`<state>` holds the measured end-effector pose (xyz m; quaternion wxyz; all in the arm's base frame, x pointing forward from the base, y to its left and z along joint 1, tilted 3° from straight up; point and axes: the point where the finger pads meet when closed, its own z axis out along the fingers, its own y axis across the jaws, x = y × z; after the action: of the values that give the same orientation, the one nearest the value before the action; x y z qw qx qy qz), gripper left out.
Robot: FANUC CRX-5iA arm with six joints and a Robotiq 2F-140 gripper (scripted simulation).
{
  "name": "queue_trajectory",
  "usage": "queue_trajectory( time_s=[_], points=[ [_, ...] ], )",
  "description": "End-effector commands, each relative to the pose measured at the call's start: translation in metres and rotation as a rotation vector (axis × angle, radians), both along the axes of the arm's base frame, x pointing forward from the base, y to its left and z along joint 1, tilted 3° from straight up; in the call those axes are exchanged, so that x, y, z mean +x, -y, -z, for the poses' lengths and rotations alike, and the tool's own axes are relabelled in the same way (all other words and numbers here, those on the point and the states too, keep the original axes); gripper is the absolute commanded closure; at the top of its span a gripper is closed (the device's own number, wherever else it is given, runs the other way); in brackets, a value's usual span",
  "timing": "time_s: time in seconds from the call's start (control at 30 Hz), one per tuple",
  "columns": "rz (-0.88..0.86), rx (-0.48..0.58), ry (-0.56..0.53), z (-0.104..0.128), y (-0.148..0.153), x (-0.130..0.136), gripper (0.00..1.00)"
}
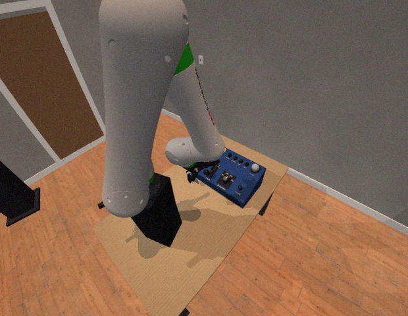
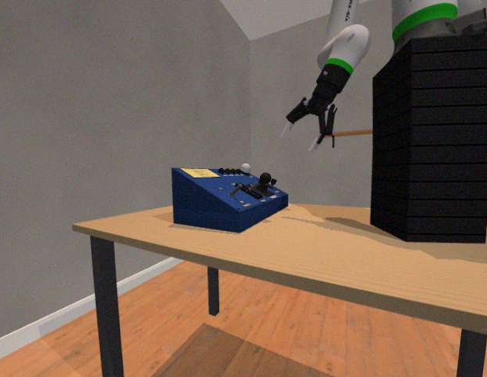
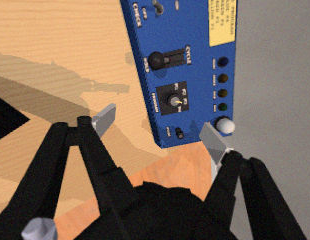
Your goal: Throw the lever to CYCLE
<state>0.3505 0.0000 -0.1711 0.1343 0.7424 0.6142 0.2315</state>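
Observation:
The blue console point(image 2: 227, 199) sits near the table's far corner and also shows in the top view point(image 1: 233, 176) and the wrist view point(image 3: 187, 65). Its lever has a black ball knob point(image 3: 156, 60) at the HOLD end of a slot, with the CYCLE label point(image 3: 188, 55) at the other end. The knob also shows in the side view point(image 2: 265, 177). My gripper point(image 2: 299, 140) is open and empty, hanging in the air above and to the right of the console, touching nothing. In the wrist view its fingertips frame the console's end.
The panel also holds a rotary knob point(image 3: 173, 100), a white ball point(image 3: 225, 125), a row of dark lamps point(image 3: 222, 84), small toggles point(image 3: 179, 132) and a yellow label point(image 3: 222, 22). The black robot pedestal point(image 2: 432, 137) stands to the right. The wall is close behind the console.

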Motion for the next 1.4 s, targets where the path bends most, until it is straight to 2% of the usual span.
queue_trajectory(
  time_s=[0.0, 0.13, 0.17, 0.27, 0.3, 0.4, 0.43, 0.53, 0.57, 0.67, 0.7, 0.8, 0.83, 0.9, 0.93, 1.1, 1.2, 1.27, 1.37],
  points=[
    [0.099, 0.069, -0.011, -0.001, 0.005, 0.003, 0.00],
    [0.099, 0.069, -0.011, -0.001, 0.005, 0.003, 0.00],
    [0.196, 0.128, -0.011, -0.002, 0.010, 0.005, 0.00],
    [0.196, 0.128, -0.011, -0.002, 0.010, 0.005, 0.00],
    [0.288, 0.185, -0.011, -0.002, 0.016, 0.008, 0.00],
    [0.288, 0.185, -0.011, -0.002, 0.016, 0.008, 0.00],
    [0.377, 0.240, -0.010, -0.003, 0.021, 0.010, 0.00],
    [0.377, 0.240, -0.010, -0.003, 0.021, 0.010, 0.00],
    [0.461, 0.293, -0.009, -0.004, 0.026, 0.012, 0.00],
    [0.461, 0.293, -0.009, -0.004, 0.026, 0.012, 0.00],
    [0.541, 0.344, -0.007, -0.005, 0.031, 0.014, 0.00],
    [0.541, 0.344, -0.007, -0.005, 0.031, 0.014, 0.00],
    [0.616, 0.393, -0.005, -0.006, 0.036, 0.016, 0.00],
    [0.616, 0.393, -0.005, -0.006, 0.036, 0.016, 0.00],
    [0.686, 0.439, -0.003, -0.007, 0.041, 0.017, 0.00],
    [0.752, 0.484, -0.001, -0.008, 0.045, 0.019, 0.00],
    [0.870, 0.564, 0.003, -0.009, 0.054, 0.021, 0.00],
    [0.870, 0.564, 0.003, -0.009, 0.054, 0.021, 0.00],
    [0.970, 0.634, 0.008, -0.011, 0.061, 0.023, 0.00]
  ],
)
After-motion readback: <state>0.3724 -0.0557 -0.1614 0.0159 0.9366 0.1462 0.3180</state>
